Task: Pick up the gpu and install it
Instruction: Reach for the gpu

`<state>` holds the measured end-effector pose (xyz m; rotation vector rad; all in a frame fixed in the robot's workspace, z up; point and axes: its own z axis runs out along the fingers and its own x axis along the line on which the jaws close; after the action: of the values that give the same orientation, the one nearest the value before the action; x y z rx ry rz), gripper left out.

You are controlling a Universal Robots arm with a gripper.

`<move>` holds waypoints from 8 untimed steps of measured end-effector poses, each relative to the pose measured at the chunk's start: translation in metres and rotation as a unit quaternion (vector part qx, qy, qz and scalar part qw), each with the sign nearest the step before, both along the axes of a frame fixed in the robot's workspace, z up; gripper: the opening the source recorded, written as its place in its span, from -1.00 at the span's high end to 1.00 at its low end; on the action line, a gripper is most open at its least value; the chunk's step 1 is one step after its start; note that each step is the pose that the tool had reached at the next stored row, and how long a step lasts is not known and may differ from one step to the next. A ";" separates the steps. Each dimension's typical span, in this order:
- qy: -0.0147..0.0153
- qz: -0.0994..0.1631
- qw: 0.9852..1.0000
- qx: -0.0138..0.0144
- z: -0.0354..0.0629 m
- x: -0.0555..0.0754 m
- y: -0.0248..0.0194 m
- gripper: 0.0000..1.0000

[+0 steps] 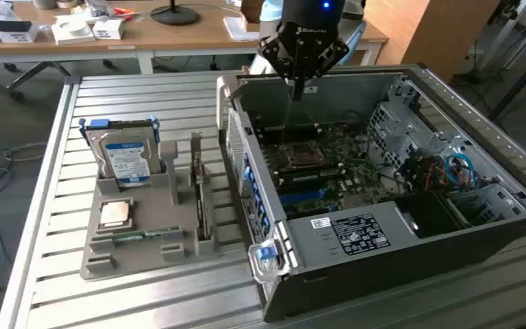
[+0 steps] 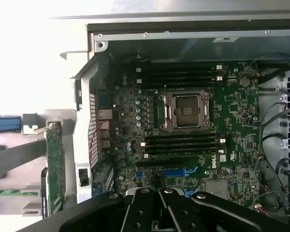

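The gpu point(image 1: 197, 186) is a thin dark card standing on edge in a slot of the grey holder point(image 1: 144, 236), at the exterior view's left of the open computer case point(image 1: 244, 147). In the wrist view the gpu point(image 2: 54, 164) shows as a slim board beside the case wall. My gripper point(image 1: 295, 94) hangs above the far part of the case interior, well away from the card. Its fingers point(image 2: 150, 205) are pressed together, shut, with nothing between them. Below them lies the motherboard point(image 2: 232, 111) with its blue expansion slots point(image 2: 176, 172).
The holder also carries a hard drive point(image 1: 126, 159) with a blue-white label, a processor chip point(image 1: 117, 214) and a green memory stick point(image 1: 140, 235). Everything rests on a slatted metal table point(image 1: 80, 301). A wooden desk point(image 1: 181, 34) with clutter stands behind. Cables point(image 1: 455, 168) crowd the case's right side.
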<state>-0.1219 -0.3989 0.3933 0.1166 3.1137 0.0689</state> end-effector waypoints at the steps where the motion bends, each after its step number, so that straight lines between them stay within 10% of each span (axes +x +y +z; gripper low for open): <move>1: 0.000 0.000 1.000 0.000 0.0000 0.000 0.0000 0.79; 8: 0.000 0.000 1.000 0.000 0.0000 0.000 0.0000 0.79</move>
<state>-0.1219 -0.3989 0.3933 0.1166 3.1137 0.0688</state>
